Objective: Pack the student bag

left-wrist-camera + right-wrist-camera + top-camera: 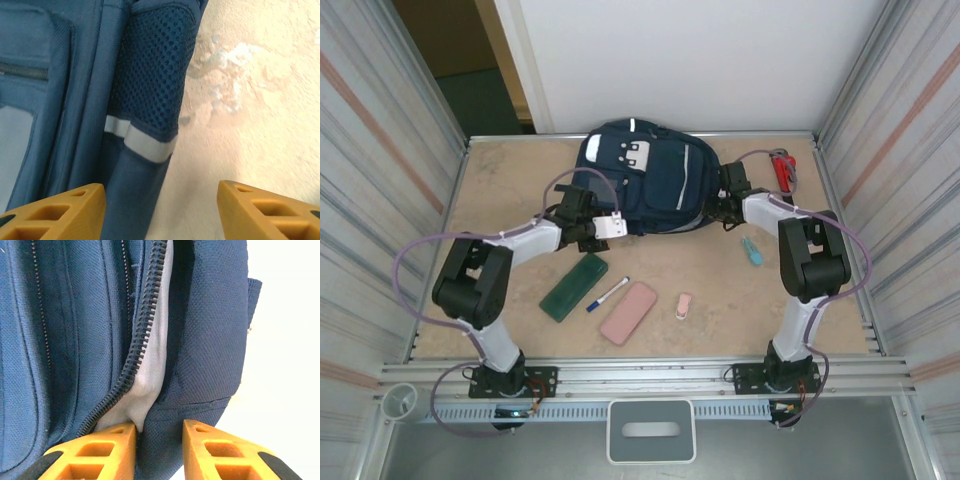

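Now: bag [650, 185] flanked, zip edge not yet in hand

On the left, the left claw [161, 195] stands open and grips nothing; the bag's mesh pocket [155, 70] sits just ahead, slightly leftward. The bag lies flat at the far middle of the desk [510, 190]. On the right, the right claw [160, 427] is at the fabric beside the open zip [142, 335]. It is the nearer arm to the opening, so lifting that edge likely falls to it.
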Available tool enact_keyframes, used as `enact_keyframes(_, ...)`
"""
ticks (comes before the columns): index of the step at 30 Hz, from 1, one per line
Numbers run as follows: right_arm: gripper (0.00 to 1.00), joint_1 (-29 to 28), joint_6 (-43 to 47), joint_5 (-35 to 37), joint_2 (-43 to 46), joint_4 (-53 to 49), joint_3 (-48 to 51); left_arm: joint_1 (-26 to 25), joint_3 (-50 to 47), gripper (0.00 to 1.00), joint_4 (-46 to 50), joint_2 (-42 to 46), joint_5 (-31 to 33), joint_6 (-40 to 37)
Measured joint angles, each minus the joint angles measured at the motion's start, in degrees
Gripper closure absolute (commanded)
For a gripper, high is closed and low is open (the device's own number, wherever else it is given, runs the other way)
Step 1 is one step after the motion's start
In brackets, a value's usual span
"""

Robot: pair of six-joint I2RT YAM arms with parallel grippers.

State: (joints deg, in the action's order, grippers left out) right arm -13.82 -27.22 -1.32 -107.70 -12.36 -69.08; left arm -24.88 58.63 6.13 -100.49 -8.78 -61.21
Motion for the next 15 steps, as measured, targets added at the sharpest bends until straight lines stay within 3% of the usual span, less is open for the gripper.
enact_keyframes(5,0.67,0.0,1.2,-0.4,0.0,-0.6,-0.1,-2.3,2.9,0.47,-0.1,-3.7,0.0,-2.3)
enact_keyframes(7,0.63,0.0,1.3,-1.0,0.3,-0.6,0.1,-3.0,4.5,0.54,-0.2,-5.5,0.0,-3.1)
enact_keyframes(10,0.57,0.1,1.5,-2.3,1.9,-0.6,2.0,-3.8,6.5,0.72,-0.5,-8.2,0.5,-4.3)
enact_keyframes(15,0.47,-0.2,2.6,-4.2,12.1,-0.2,9.8,-3.7,6.7,0.91,-2.0,-8.5,0.6,-3.4)
